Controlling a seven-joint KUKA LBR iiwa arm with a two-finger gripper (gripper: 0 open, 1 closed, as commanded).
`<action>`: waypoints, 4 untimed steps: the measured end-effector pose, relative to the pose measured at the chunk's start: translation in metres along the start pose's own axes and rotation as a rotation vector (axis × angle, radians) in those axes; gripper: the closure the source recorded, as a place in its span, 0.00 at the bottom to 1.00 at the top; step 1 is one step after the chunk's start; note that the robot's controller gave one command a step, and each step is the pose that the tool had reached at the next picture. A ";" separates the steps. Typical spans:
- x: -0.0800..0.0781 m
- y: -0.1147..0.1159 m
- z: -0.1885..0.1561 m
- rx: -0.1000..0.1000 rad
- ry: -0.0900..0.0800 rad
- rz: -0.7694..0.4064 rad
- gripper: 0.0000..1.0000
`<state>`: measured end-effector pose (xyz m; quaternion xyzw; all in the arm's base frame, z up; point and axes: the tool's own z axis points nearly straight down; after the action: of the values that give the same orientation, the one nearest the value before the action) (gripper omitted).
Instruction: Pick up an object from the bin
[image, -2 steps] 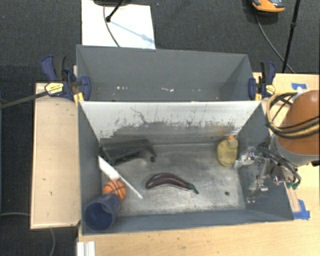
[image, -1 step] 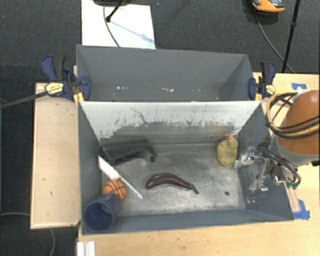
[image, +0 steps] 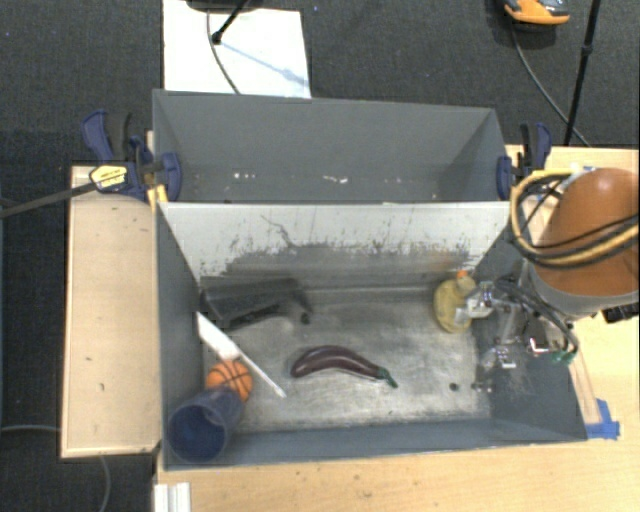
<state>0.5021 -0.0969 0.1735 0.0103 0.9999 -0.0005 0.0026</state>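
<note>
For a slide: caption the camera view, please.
Gripper at the bin's right, beside a yellow toy; toy eggplant mid-floor, mini basketball and blue cup left.

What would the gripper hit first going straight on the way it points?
Most likely bare bin floor by the wall at the view's right. The gripper points down beside the yellow lump, not over it. Depth is unclear, so it might graze that lump.

Robot arm, right of frame | wrist cover (image: 600, 240): rounded, glossy orange | cables (image: 541, 214): black and pale yellow, looped round it | end effector (image: 490, 362): silver-grey metal, dark fittings, small green detail
</note>
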 end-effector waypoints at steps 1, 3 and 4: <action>-0.007 0.009 0.005 -0.002 0.002 -0.128 0.00; -0.022 0.015 -0.006 -0.001 0.000 -0.040 0.00; -0.021 0.019 0.011 -0.001 0.002 0.047 0.00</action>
<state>0.5234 -0.0785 0.1622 0.0340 0.9994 0.0001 0.0018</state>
